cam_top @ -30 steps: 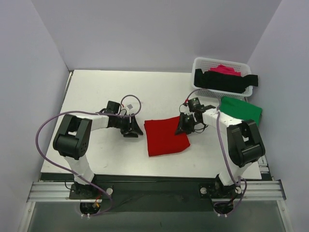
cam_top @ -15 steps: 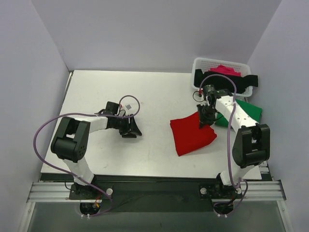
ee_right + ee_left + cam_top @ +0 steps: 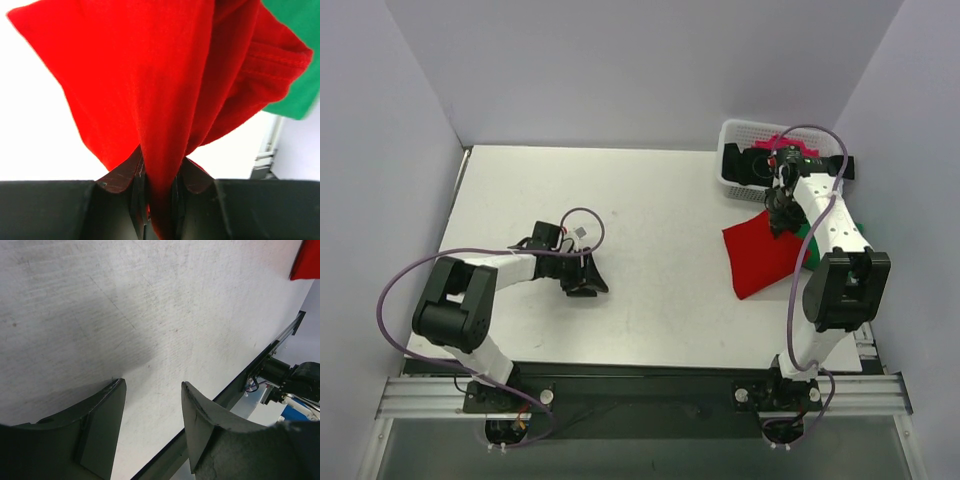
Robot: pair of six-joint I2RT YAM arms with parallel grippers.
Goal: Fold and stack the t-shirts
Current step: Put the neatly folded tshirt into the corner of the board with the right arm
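Top external view, near edge first. Left end effector [image 3: 586,281] sits low over the worktop [image 3: 650,190], at about 8 o'clock on the white surface, with nothing between its fingers. Left wrist view agrees: both dark fingers [image 3: 102,425] are spread apart with bare, scuffed worktop in the gap. A red scrap of cloth shows at the 1 o'clock corner of that frame.

Farther out, at 3 o'clock on the worktop: red t-shirt [image 3: 760,262], lifted by its upper edge, its pointed lower corner toward 7 o'clock. Right end effector [image 3: 782,222] is at the shirt's upper edge. Right wrist view: fingers pressed together on a gathered fold of the red cloth, which fans out from the pinch. Cannot tell whether the shirt hangs clear of the worktop or drags on it. Green t-shirt [image 3: 295,55] shows behind the red cloth, at 2 o'clock in that frame.

Farthest, at 1 o'clock on the worktop: white lattice basket [image 3: 728,140]. Black t-shirt [image 3: 760,166] is draped across it, one end hanging over the right rim. Pink t-shirt [image 3: 782,141] lies just behind the black one, inside the basket.
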